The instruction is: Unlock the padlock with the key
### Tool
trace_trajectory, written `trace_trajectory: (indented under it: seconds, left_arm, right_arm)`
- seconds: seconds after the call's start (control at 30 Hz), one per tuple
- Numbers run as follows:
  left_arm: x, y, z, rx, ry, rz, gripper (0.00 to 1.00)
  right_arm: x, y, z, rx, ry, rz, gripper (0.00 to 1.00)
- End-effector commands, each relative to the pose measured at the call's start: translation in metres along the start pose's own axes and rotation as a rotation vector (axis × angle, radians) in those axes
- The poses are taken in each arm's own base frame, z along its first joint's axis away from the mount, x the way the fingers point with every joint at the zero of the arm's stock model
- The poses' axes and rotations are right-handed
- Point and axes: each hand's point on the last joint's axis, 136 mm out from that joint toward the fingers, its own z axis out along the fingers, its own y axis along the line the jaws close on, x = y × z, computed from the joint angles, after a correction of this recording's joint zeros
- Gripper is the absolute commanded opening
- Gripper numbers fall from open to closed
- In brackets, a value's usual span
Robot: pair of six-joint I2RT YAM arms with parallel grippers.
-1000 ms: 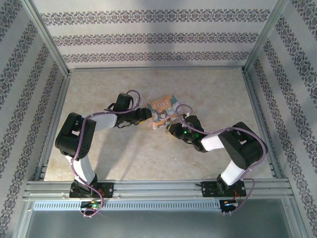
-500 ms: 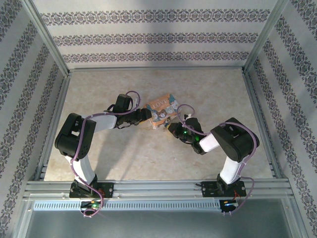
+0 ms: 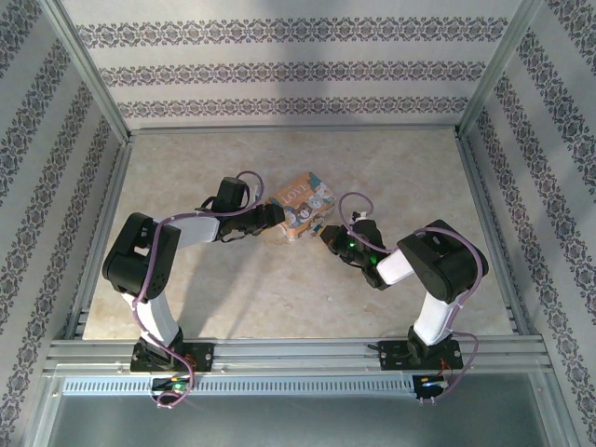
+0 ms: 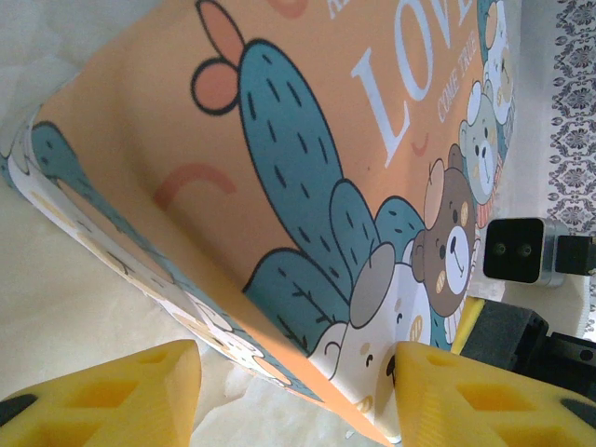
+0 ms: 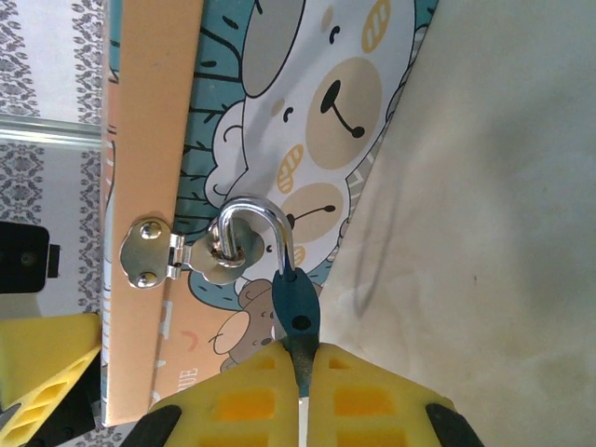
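Orange box (image 3: 301, 207) with "LOVE" and bears sits mid table (image 3: 279, 289), lying flat. Left end effector (image 3: 276, 220) at box's left side, yellow fingers (image 4: 112, 391) spread, box edge between them. Small blue padlock (image 5: 256, 233) hangs on box's clasp (image 5: 147, 256). Right end effector (image 5: 305, 372) at padlock, fingers pressed together on its blue body.

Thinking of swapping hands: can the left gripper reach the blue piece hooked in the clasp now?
Probably not: the right gripper is shut on the blue piece, and the left gripper sits across the orange box from the clasp.
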Motion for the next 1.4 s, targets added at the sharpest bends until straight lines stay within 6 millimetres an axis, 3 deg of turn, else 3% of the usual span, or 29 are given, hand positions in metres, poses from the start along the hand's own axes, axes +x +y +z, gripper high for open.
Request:
trace_trajectory:
  seconds: [0.0, 0.3, 0.5, 0.8, 1.0, 1.2, 1.37]
  left_arm:
    - [0.027, 0.03, 0.002, -0.108, 0.062, -0.057, 0.56]
    - [0.023, 0.031, -0.001, -0.108, 0.045, -0.064, 0.56]
    - [0.015, 0.036, -0.007, -0.113, 0.031, -0.072, 0.56]
    - [-0.005, 0.038, -0.015, -0.124, 0.013, -0.065, 0.56]
    - [-0.024, 0.023, -0.023, -0.067, -0.025, -0.035, 0.59]
    - [-0.041, 0.0, -0.058, -0.054, -0.129, 0.053, 0.66]
    - [-0.052, -0.015, -0.104, -0.085, -0.248, 0.133, 0.73]
  right_arm:
    - [-0.019, 0.007, 0.001, -0.025, -0.078, 0.011, 0.06]
    - [-0.025, -0.004, -0.01, 0.029, -0.111, -0.017, 0.06]
    - [-0.025, -0.001, -0.024, 0.063, -0.107, -0.092, 0.06]
    - [-0.011, 0.029, -0.069, 0.153, 0.017, -0.352, 0.06]
    - [0.016, 0.056, -0.091, 0.097, 0.187, -0.432, 0.06]
    - [0.048, 0.055, -0.104, 0.117, 0.342, -0.416, 0.06]
    - [0.078, 0.048, -0.107, 0.142, 0.44, -0.412, 0.06]
